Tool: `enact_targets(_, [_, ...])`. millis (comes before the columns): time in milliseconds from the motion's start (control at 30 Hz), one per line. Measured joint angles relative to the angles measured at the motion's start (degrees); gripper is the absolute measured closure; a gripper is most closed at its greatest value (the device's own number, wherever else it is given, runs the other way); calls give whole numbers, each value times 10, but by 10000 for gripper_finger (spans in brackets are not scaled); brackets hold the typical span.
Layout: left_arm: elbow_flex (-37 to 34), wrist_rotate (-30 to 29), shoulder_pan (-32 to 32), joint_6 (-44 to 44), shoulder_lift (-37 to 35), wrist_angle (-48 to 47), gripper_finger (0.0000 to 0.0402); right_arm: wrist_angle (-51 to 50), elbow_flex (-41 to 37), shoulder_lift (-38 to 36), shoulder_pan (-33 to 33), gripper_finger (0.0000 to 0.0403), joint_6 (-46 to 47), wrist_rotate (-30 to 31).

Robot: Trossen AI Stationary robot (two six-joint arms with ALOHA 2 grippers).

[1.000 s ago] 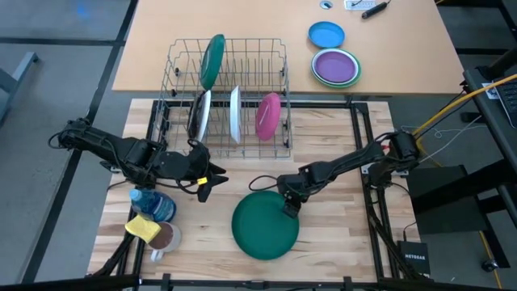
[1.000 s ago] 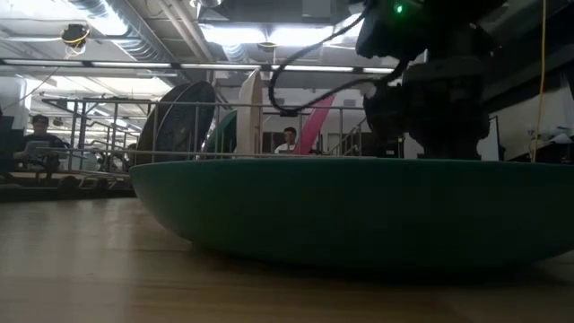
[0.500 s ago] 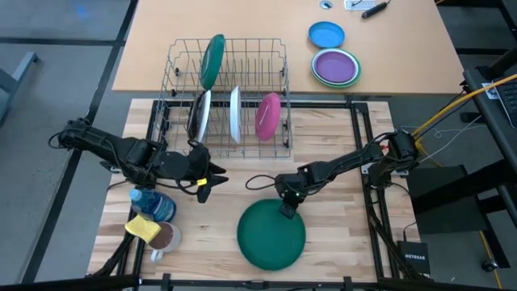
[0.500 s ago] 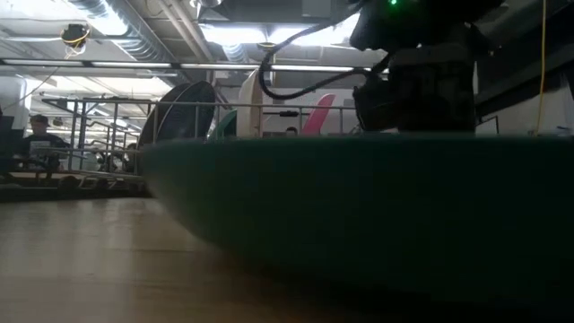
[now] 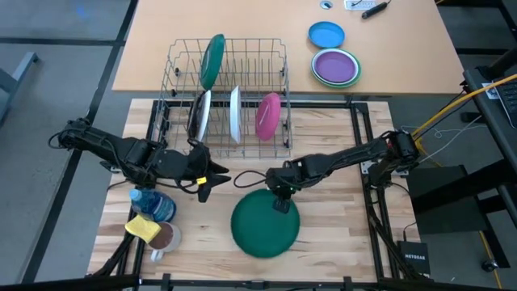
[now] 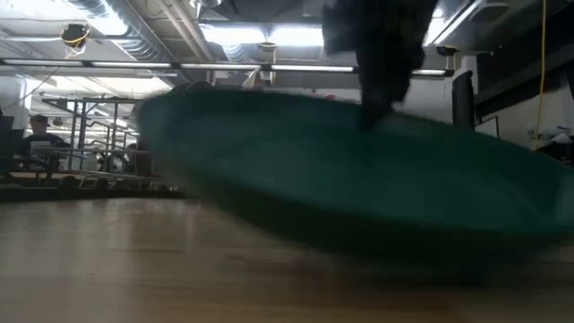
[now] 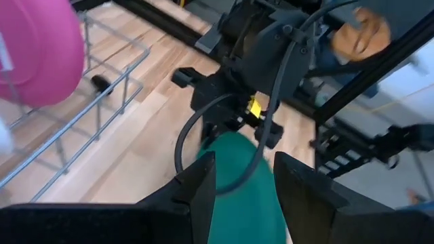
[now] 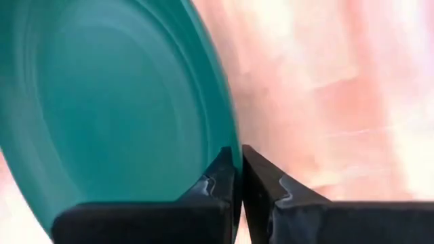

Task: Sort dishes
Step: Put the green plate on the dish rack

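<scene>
I had the right gripper (image 5: pixel 280 200) pinched on the green plate's (image 5: pixel 264 225) 12 o'clock rim, plate tilted off the table's (image 5: pixel 339 226) centre, left gripper (image 5: pixel 208 179) open at 9 o'clock, so I judged a slow, firm-gripped swing toward the rack (image 5: pixel 226 97) best.

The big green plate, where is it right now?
In the high view the big green plate sits near the table's front middle, pinched at its rim by the right end effector, in front of the dish rack.
</scene>
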Motion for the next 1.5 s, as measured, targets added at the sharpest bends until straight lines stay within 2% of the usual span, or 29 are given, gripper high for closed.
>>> enact_targets(233, [0, 0, 0, 37, -4, 94, 263, -166, 177, 0, 0, 393, -132, 102])
enact_targets(467, [0, 0, 0, 81, -30, 190, 263, -292, 354, 0, 0, 395, -220, 212])
enact_targets(633, [0, 0, 0, 111, -51, 229, 263, -335, 459, -1, 0, 391, -270, 303])
enact_targets(867, [0, 0, 0, 112, -74, 258, 263, -337, 578, -1, 0, 395, -353, 430])
enact_targets(1000, [0, 0, 0, 106, -82, 284, 263, -309, 620, -2, 0, 392, -425, 531])
enact_targets(1100, [0, 0, 1, 99, -86, 322, 263, -234, 613, -13, 0, 394, -533, 603])
enact_targets(1200, [0, 0, 1, 62, -87, 386, 263, -142, 613, -17, 0, 395, -648, 646])
enact_targets(1300, [0, -5, 2, 4, -87, 459, 263, -51, 613, -17, 0, 393, -771, 658])
enact_targets(1500, [0, -59, 2, -117, -74, 562, 263, 101, 613, -17, 0, 395, -969, 635])
